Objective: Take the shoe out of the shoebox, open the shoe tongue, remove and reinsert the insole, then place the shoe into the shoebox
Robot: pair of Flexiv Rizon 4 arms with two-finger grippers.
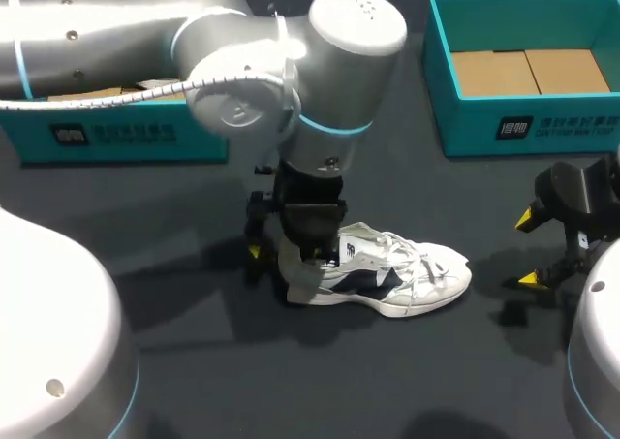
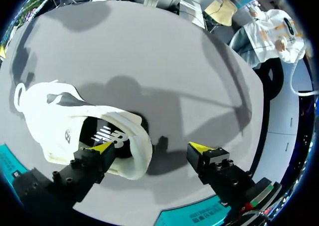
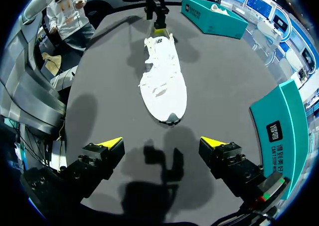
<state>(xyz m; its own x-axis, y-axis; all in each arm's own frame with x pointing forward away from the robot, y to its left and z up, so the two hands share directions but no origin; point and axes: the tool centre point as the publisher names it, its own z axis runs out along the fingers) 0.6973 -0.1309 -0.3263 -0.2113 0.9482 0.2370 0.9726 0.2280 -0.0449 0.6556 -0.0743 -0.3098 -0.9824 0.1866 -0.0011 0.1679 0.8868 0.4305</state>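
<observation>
A white sneaker [image 1: 407,274] with dark side panels lies on its sole in the middle of the dark table, toe to the right. My left gripper [image 1: 291,255] hangs over its heel end. In the left wrist view the left gripper [image 2: 152,147] is open: one yellow tip sits at the shoe [image 2: 55,121] opening, over the dark insole [image 2: 107,136], while the other tip is over bare table past the heel. My right gripper [image 1: 526,249] stands open to the right of the toe. Seen from its wrist, the right gripper [image 3: 162,142] is empty, with the shoe [image 3: 162,81] lying ahead, toe nearest.
An open teal shoebox [image 1: 441,80] with a cardboard floor stands at the back right. A second teal box [image 1: 116,134] lies at the back left, partly under my left arm. Bare table stretches in front of the shoe.
</observation>
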